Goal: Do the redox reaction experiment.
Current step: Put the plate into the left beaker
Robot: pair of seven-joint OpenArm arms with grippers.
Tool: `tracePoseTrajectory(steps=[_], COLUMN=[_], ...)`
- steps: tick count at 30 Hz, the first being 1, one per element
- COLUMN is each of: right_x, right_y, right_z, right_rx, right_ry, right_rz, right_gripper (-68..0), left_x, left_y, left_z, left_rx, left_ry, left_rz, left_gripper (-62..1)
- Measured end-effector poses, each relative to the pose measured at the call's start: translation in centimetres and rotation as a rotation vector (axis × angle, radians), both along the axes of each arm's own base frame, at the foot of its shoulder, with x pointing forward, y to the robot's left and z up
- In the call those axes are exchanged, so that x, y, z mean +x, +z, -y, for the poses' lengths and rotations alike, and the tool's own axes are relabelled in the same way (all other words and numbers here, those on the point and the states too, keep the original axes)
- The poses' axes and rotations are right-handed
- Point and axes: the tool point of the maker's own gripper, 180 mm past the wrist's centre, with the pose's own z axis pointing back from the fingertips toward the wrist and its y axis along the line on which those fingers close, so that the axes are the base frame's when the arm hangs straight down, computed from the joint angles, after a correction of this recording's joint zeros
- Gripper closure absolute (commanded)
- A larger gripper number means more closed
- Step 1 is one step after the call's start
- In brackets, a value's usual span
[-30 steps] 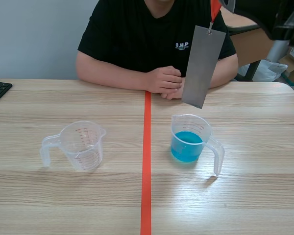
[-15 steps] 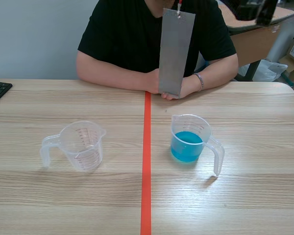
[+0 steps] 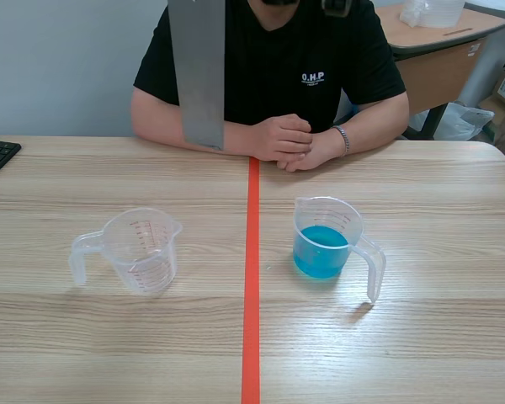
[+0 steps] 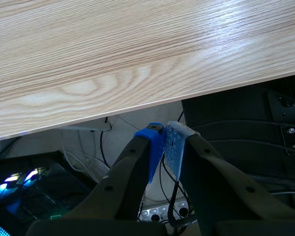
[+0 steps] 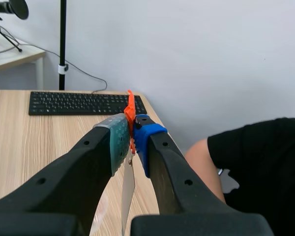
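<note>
Over the table (image 3: 421,337), my raised right pincer (image 5: 131,140) grips the orange tag (image 5: 130,109) of a metal strip (image 3: 198,71); left pincer (image 4: 165,146) clenched empty.

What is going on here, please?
The right hand is shut on the orange tag of a metal strip, which hangs in the air, clear of both cups. The cup of blue liquid and the empty cup stand on the table. The left hand is shut on nothing. A person sits opposite.

Grey strip (image 3: 200,71) aloft; empty cup (image 3: 139,250), blue-filled cup (image 3: 324,240)
</note>
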Motion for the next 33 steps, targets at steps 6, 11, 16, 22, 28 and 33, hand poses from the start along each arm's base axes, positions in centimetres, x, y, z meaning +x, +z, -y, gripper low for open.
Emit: tracePoseTrajectory(steps=[6,11,16,22,28,33], right_x=[0.2,0.1,-0.3,-1.1,-1.4,-1.2], right_y=[0.1,-0.6,-1.7,-3.0,-5.0,-5.2], right_z=[-2.8,-5.1,-7.1,-9.4,-10.5,-10.6], right_rx=[0.009,-0.003,-0.021,-0.037,-0.09,-0.085], right_ry=[0.061,0.097,0.125,0.176,0.192,0.191], right_rz=[-0.021,-0.042,-0.065,-0.106,-0.134,-0.146], right_gripper=[-1.5,-1.5,-1.5,-1.5,-1.5,-1.6], left_x=[0.0,0.0,0.0,-0.1,-0.2,-0.2], left_y=[0.0,0.0,0.0,0.0,-0.1,-0.1], left_z=[0.0,0.0,0.0,0.1,0.1,0.1], left_rx=[0.0,0.0,0.0,-0.003,-0.006,-0.006], left_ry=[0.0,0.0,0.0,0.009,0.017,0.017], left_rz=[0.0,0.0,0.0,0.0,0.0,0.0], left_gripper=[-4.7,-4.7,-4.7,-4.7,-4.7,-4.7])
